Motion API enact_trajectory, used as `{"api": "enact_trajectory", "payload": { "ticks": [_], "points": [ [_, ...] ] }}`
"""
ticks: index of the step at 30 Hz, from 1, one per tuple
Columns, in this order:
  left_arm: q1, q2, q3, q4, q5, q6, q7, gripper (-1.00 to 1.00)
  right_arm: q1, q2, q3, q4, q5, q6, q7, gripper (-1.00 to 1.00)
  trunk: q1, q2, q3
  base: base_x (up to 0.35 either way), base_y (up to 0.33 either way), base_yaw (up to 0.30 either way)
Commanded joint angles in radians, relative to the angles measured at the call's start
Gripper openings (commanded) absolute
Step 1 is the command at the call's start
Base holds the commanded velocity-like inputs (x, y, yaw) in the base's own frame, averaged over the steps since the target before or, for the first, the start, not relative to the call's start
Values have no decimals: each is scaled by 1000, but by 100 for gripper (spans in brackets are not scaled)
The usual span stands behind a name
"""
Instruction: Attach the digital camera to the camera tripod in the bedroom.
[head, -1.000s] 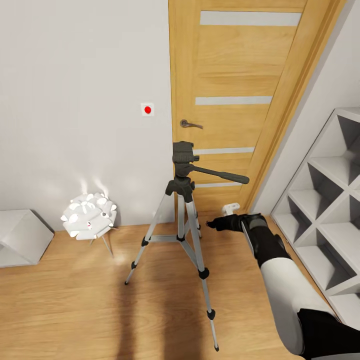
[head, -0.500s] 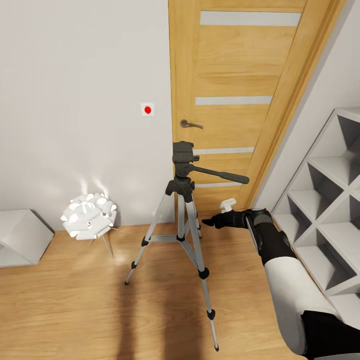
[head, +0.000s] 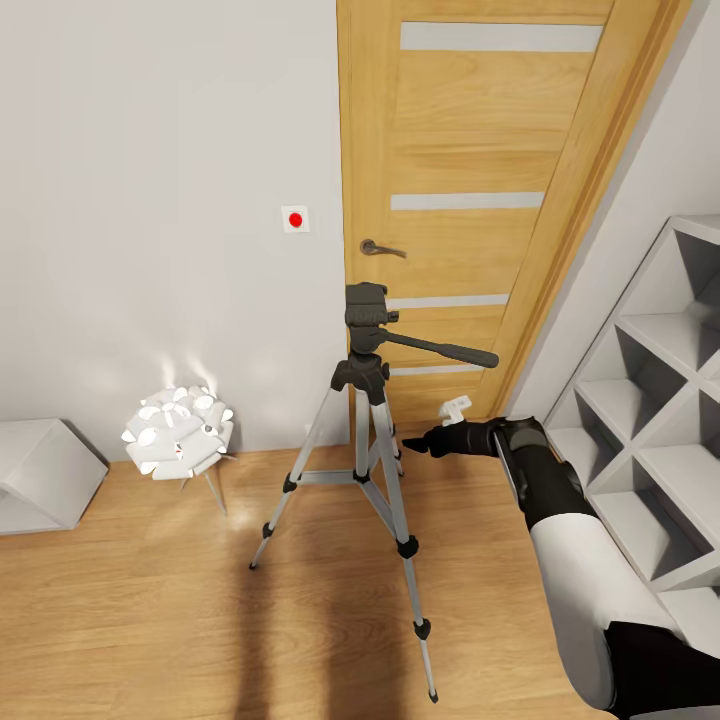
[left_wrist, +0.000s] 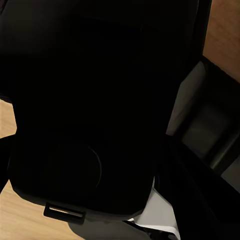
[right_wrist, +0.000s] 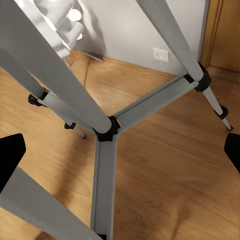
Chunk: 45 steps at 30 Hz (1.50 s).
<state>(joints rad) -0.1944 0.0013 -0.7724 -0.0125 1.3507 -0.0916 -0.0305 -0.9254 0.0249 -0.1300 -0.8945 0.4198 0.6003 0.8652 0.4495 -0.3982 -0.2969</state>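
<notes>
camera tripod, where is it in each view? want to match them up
Head view: the camera tripod stands mid-frame before the wooden door, with the right gripper beside its legs.
Right wrist view: close up, its grey legs and the black brace hub cross the frame.
Left wrist view: I cannot make it out; a dark body is close to the lens.
Shared landmark: the white flower lamp.

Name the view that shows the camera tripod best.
The head view: the camera tripod stands whole there, head, pan handle and three legs. The right wrist view shows its legs and centre brace up close. The left wrist view is too dark to tell.
</notes>
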Motion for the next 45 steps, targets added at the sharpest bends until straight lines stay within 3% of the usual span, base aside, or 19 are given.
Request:
{"api": "enact_trajectory", "payload": {
  "ticks": [1, 7, 12, 14, 17, 18, 21, 31, 45],
  "points": [
    [0, 0, -7, 0, 10, -2, -5, -100, -1, 1, -5, -1, 8, 4, 10, 100, 1, -2, -2, 0, 0, 0],
    [0, 0, -7, 0, 10, -2, -5, -100, -1, 1, -4, -1, 7, 8, 12, 100, 1, -2, -2, 0, 0, 0],
    [0, 0, -7, 0, 10, -2, -5, -100, -1, 0, -5, -3, 8, 8, 51, 100, 1, -2, -2, 0, 0, 0],
    [0, 0, -7, 0, 10, -2, -5, -100, -1, -9, -4, -4, 12, 6, 144, 100, 1, -2, -2, 0, 0, 0],
    [0, 0, -7, 0, 10, -2, -5, -100, -1, -24, -3, -4, 18, 4, 190, 100, 1, -2, -2, 0, 0, 0],
    [0, 0, -7, 0, 10, -2, -5, -100, -1, -42, -2, -4, 35, 1, 254, 100, 1, -2, -2, 0, 0, 0],
    [0, 0, -7, 0, 10, -2, -5, -100, -1, -48, -3, -3, 54, 0, 283, 100, 1, -2, -2, 0, 0, 0],
    [0, 0, -7, 0, 10, -2, -5, -100, -1, -50, -3, -2, 77, -1, 302, 100, 1, -2, -2, 0, 0, 0],
    [0, 0, -7, 0, 10, -2, -5, -100, 0, -34, -3, 13, 90, -2, 290, 100, 1, -2, -2, 0, 0, 0]
  ]
}}
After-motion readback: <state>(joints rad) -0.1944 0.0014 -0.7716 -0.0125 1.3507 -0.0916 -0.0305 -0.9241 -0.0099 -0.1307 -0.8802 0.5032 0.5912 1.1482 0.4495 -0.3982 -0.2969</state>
